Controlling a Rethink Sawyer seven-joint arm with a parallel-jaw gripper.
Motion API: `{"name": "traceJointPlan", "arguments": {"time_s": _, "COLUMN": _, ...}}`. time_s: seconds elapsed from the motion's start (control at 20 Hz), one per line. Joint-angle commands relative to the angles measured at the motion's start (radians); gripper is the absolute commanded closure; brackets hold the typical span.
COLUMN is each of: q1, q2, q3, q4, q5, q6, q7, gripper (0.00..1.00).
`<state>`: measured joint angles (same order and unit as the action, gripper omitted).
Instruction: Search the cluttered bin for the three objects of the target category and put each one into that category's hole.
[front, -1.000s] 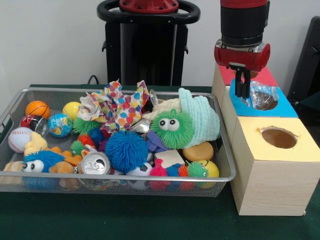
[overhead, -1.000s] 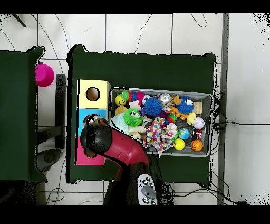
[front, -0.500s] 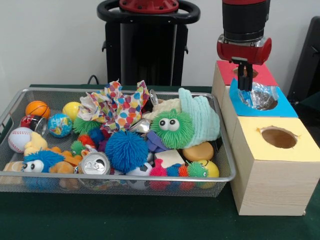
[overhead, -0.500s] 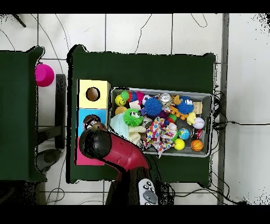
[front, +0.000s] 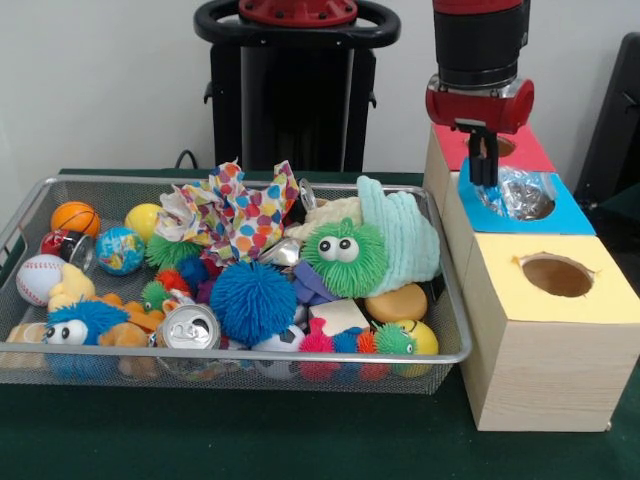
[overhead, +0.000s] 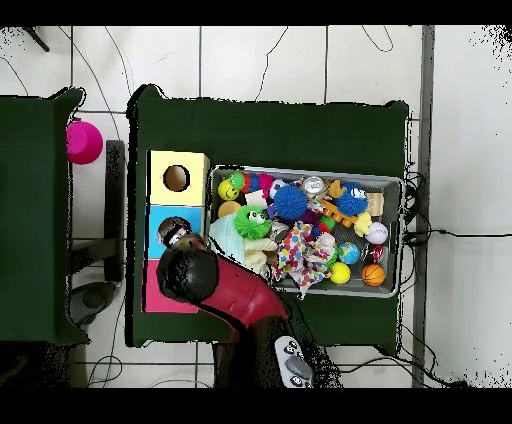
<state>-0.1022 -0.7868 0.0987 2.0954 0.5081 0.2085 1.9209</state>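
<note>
My gripper (front: 483, 172) hangs from the red and black arm above the edge of the blue box (front: 560, 215), beside the red box (front: 525, 152). It is closed and holds nothing. A crumpled shiny wrapper (front: 520, 190) lies in the blue box's hole, against the fingertips. The wire bin (front: 250, 354) holds a silver can (front: 190, 328), a crumpled silver piece (front: 283, 252), balls and fuzzy toys. In the overhead view the arm's head (overhead: 185, 270) covers the gripper, and the blue box's hole (overhead: 172, 231) shows something in it.
The yellow box (front: 550, 320) with an empty round hole (front: 558, 274) stands nearest the camera. A green fuzzy toy with eyes (front: 343, 255) and a mint cloth (front: 405, 240) pile high at the bin's end by the boxes. A pink cup (overhead: 84, 141) sits on the side table.
The gripper stayed over the blue box's hole and shifted slightly toward the red box. The shiny wrapper stayed in the hole.
</note>
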Motion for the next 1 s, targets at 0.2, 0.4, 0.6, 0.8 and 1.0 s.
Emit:
{"name": "traceJointPlan", "arguments": {"time_s": 0.2, "q1": -0.043, "q2": 0.176, "q3": 0.154, "q4": 0.006, "q5": -0.034, "q6": -0.147, "q7": 0.178, "gripper": 1.00}}
{"name": "traceJointPlan", "arguments": {"time_s": 0.4, "q1": -0.061, "q2": 0.163, "q3": 0.209, "q4": 0.038, "q5": -0.025, "q6": -0.142, "q7": 0.194, "gripper": 1.00}}
{"name": "traceJointPlan", "arguments": {"time_s": 0.6, "q1": -0.061, "q2": 0.137, "q3": 0.230, "q4": 0.063, "q5": -0.013, "q6": -0.125, "q7": 0.206, "gripper": 1.00}}
{"name": "traceJointPlan", "arguments": {"time_s": 0.8, "q1": -0.063, "q2": 0.165, "q3": 0.234, "q4": 0.053, "q5": -0.026, "q6": -0.142, "q7": 0.200, "gripper": 1.00}}
{"name": "traceJointPlan", "arguments": {"time_s": 1.0, "q1": -0.001, "q2": 0.160, "q3": 0.183, "q4": 0.032, "q5": -0.004, "q6": -0.137, "q7": 0.231, "gripper": 1.00}}
